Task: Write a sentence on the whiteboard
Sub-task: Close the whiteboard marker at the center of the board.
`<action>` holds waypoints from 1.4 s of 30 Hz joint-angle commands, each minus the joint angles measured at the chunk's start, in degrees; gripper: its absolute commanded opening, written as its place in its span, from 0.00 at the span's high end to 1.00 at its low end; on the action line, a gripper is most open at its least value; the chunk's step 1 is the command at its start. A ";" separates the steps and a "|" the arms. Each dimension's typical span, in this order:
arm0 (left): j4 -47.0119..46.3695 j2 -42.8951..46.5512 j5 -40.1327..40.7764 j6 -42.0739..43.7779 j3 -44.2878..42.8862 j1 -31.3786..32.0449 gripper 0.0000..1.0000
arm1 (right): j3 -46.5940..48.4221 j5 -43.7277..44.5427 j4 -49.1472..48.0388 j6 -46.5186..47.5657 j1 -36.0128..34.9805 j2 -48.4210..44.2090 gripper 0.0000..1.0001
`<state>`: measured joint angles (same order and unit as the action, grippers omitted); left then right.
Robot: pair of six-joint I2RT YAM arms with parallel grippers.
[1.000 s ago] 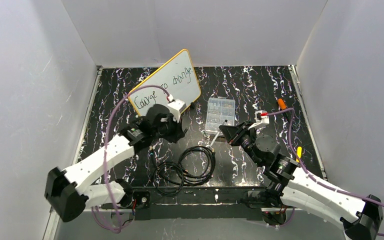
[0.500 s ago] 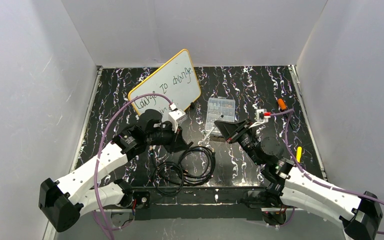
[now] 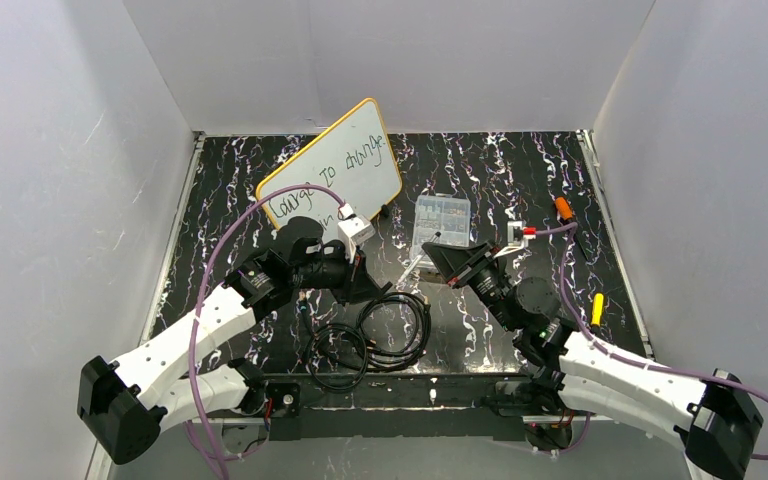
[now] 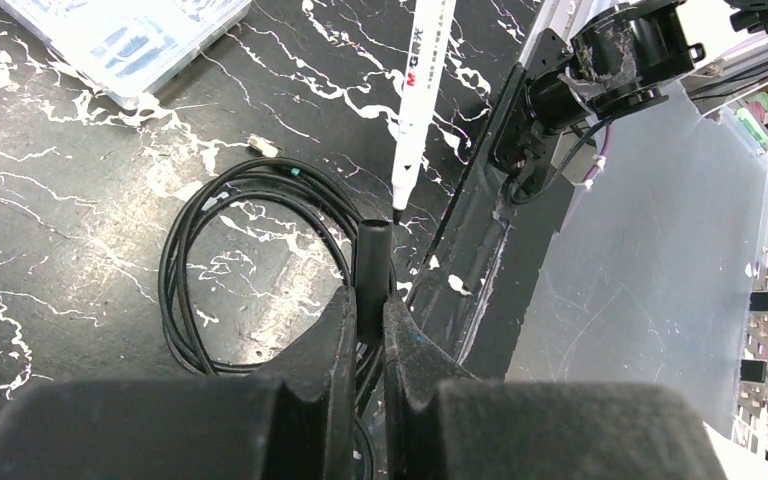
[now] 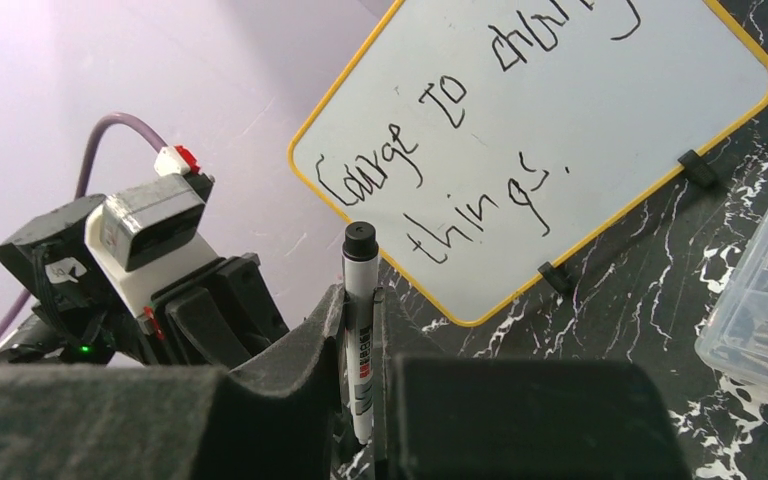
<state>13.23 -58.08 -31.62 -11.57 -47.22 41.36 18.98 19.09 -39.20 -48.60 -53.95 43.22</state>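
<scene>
At the back left of the black marbled tabletop (image 3: pixel 520 170) stands the thin rectangular whiteboard (image 3: pixel 345 160), white with a yellow-orange rim and rounded corners. It leans back, propped on small black clip feet (image 5: pixel 695 168). The sentence (image 5: pixel 430 150) crosses it in thin dark handwritten marker, in two lines. The top line reads "Courage to" and then a word beginning "chan" that runs off the right wrist view, with "things." beneath.

Just in front of the board, the left gripper (image 4: pixel 368 305) has its fingers pinched tight on a short black marker cap (image 4: pixel 371 250). A coil of black cable (image 4: pixel 230 250) lies on the table below it. The tip of a white-barrelled marker (image 4: pixel 418 90) sits right at the cap's open end — touching or a hair short, I can't tell.

Further right lies a clear compartmented plastic box (image 3: pixel 440 222). The right gripper (image 5: pixel 356 300) is clamped on that marker — its black rear end shows against the board. Near the right edge lie a small orange object (image 3: pixel 564 207) and a small yellow object (image 3: pixel 597 305).
</scene>
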 commanded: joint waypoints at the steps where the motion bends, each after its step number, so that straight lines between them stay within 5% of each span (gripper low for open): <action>1: -0.52 0.70 -2.49 0.32 0.72 -0.08 1.00 | -0.43 2.26 -5.80 -0.93 0.14 -1.73 0.99; 29: -3.32 0.80 -3.72 -2.22 0.95 -0.06 1.00 | 0.26 -0.05 -6.68 -1.91 0.13 1.19 0.99; 42: -17.81 2.25 3.43 -14.26 4.64 -0.09 1.00 | 1.08 -1.43 -5.17 -2.29 0.14 2.57 0.99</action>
<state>2.52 -57.78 -31.92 -21.12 -43.79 41.39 18.85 18.76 -42.68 -50.89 -53.69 45.65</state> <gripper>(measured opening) 0.057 0.177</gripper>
